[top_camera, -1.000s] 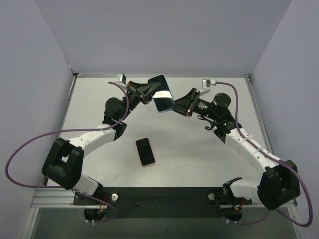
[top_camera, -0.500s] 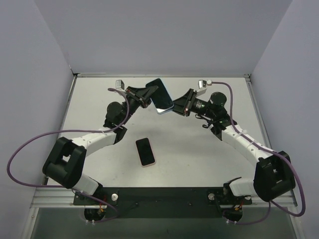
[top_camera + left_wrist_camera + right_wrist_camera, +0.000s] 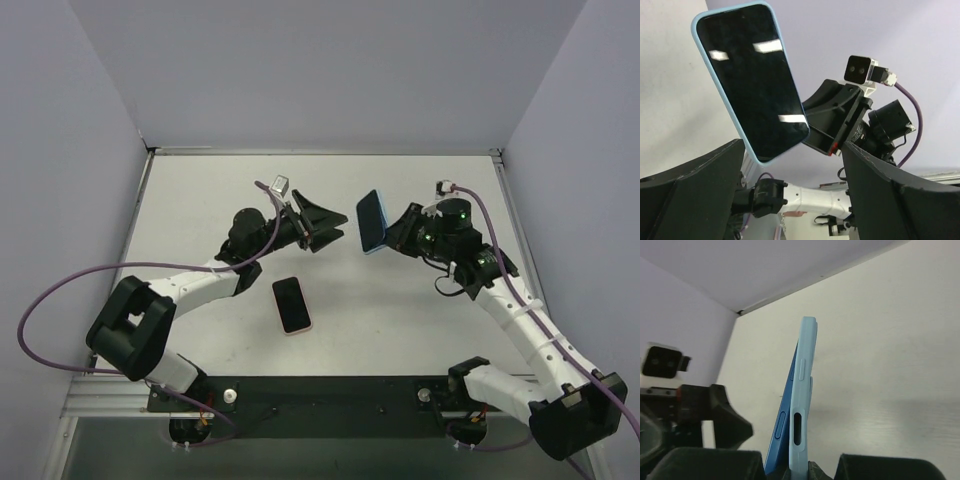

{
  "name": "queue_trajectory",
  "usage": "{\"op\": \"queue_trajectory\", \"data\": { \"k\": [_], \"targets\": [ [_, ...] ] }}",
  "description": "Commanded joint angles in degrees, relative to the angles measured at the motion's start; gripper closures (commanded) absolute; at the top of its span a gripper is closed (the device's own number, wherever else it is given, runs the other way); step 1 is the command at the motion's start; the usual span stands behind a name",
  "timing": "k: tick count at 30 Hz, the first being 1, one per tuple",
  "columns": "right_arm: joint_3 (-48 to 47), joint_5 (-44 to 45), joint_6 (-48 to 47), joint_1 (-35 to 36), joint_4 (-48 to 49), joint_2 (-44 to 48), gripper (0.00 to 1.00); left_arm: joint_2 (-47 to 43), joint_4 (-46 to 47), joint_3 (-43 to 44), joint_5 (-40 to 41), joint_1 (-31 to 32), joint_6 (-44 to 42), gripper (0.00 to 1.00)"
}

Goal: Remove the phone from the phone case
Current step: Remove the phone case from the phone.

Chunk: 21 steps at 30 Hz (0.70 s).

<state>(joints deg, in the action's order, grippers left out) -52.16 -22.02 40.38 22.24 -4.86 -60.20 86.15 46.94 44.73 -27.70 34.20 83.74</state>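
Phone (image 3: 752, 80) and its pale blue case (image 3: 806, 365) are together in the air above the table (image 3: 400, 320). We see the right claw (image 3: 388, 238) clamped on their lower end. From overhead the phone stands roughly upright, with its dark screen turned toward the left arm. The left wrist view shows that screen whole, ringed by the blue rim of the case.

We find the left claw (image 3: 343, 226) spread wide. Its fingers (image 3: 695, 195) point at the screen, near it but apart, and nothing sits between them.

Edge-on in the right wrist view, a darker blue strip runs along the left side of the pale case edge. We cannot tell whether the phone has begun to part from the case there.

A second phone (image 3: 292, 304) with a pinkish rim lies flat on the table, screen up. It sits between the two arms and well apart from both claws.
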Motion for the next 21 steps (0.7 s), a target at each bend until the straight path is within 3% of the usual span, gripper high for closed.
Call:
{"op": "queue_trajectory", "data": {
  "k": [1,5,9,21],
  "targets": [
    [-2.0,12.4,-10.3,-0.4,-8.9,2.3,1.0,-1.2,-1.9,-0.7,-4.9,-0.2,-5.2,0.09],
    [0.2,28.4,-15.8,7.5,-12.0,-0.9,1.0,-1.9,-7.9,-1.2,-3.8,-0.6,-9.0,0.09],
    [3.2,38.4,-16.9,14.1,-10.9,-5.8,1.0,-2.4,-14.1,-1.0,-1.8,-0.7,-11.9,0.09],
    [14.5,39.0,-14.6,17.5,1.2,-14.9,0.98,-4.6,-25.8,-0.5,2.9,-0.8,-16.9,0.09]
  ]
}}
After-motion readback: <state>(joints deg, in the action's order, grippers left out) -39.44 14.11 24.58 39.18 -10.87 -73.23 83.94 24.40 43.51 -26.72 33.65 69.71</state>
